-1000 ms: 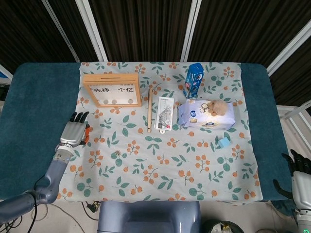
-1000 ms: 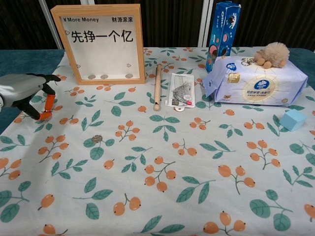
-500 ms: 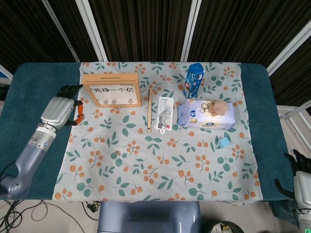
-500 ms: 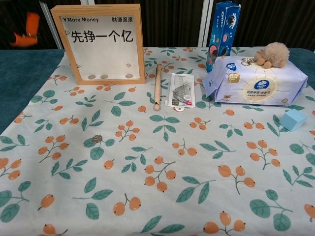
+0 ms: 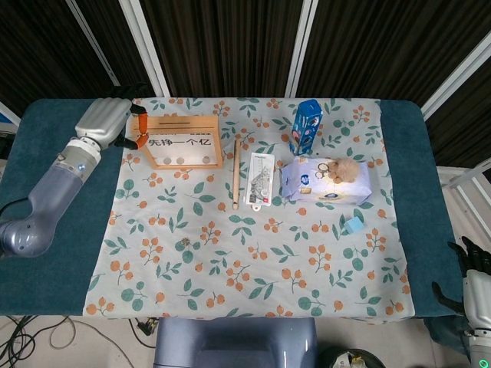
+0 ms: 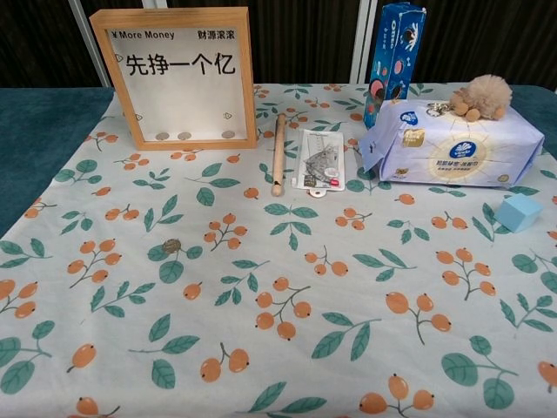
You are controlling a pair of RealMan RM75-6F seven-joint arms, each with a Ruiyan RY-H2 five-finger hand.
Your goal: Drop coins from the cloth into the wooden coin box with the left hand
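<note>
The wooden coin box (image 5: 178,142) (image 6: 178,78) stands upright at the cloth's back left, with three coins (image 6: 184,136) lying behind its clear front. One loose coin (image 5: 184,244) (image 6: 171,246) rests on the floral cloth (image 5: 253,261), nearer the front. My left hand (image 5: 107,119) hovers at the box's top left corner, its orange fingertips (image 5: 142,126) close together over the frame. Anything between them is too small to see. This hand is outside the chest view. My right hand (image 5: 476,287) hangs off the table's front right corner, fingers apart and holding nothing.
A wooden stick (image 5: 235,176), a card packet (image 5: 259,178), a tissue pack (image 5: 326,184) with a plush toy (image 5: 343,169) on it, a tall blue carton (image 5: 305,126) and a small blue cube (image 5: 354,225) occupy the cloth's middle and right.
My left hand has risen from the cloth's left edge and swung back and right to the box's top left corner, leaving the chest view. The loose coin and right hand stayed put.
</note>
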